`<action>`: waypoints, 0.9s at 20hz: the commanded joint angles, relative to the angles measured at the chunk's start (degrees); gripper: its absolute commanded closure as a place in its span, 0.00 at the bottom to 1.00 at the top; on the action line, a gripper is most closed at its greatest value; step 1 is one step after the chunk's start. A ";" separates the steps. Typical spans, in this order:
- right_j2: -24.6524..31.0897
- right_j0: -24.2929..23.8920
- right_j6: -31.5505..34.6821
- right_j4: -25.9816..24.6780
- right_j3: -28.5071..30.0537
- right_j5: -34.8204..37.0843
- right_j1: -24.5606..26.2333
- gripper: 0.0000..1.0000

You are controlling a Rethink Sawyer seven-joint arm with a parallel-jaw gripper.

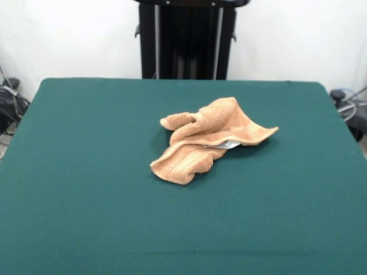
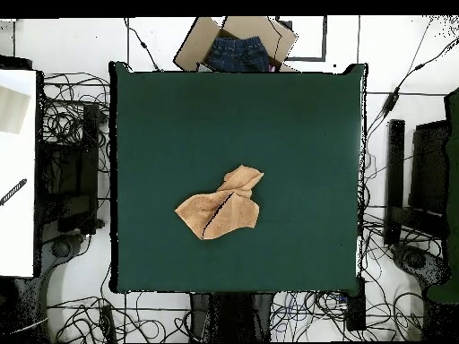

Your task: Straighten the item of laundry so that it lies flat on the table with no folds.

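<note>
A small tan terry-cloth towel (image 1: 206,143) lies crumpled near the middle of the dark green table (image 1: 86,172). It is bunched into folds, with one corner curled up at the back and a woven band on the front fold. A bit of white tag shows under a fold on its right side. In the overhead view the towel (image 2: 222,208) sits a little below the table's (image 2: 296,125) centre. The gripper is not in either view; only the black pedestal (image 1: 186,40) shows at the far side.
An open cardboard box (image 2: 238,43) holding blue denim clothing sits beyond the table's edge opposite the robot. Cables and black equipment stands (image 2: 76,170) lie on the floor on both sides. A white surface (image 2: 16,170) stands at the overhead view's left.
</note>
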 commanded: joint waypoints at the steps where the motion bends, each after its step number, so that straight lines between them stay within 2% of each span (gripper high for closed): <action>1: -15.07 -0.93 -12.74 -5.07 16.21 -7.15 -11.35 0.00; 5: -17.74 -2.31 -12.41 -3.84 18.58 -12.06 -12.50 0.00; 11: -19.64 -3.89 -13.76 -2.63 19.58 -16.00 -10.36 0.00; 16: -18.58 -5.52 -15.83 -1.82 18.00 -15.01 -7.14 0.00; 18: -17.31 -4.80 -16.33 -0.50 15.37 -12.32 -4.54 0.00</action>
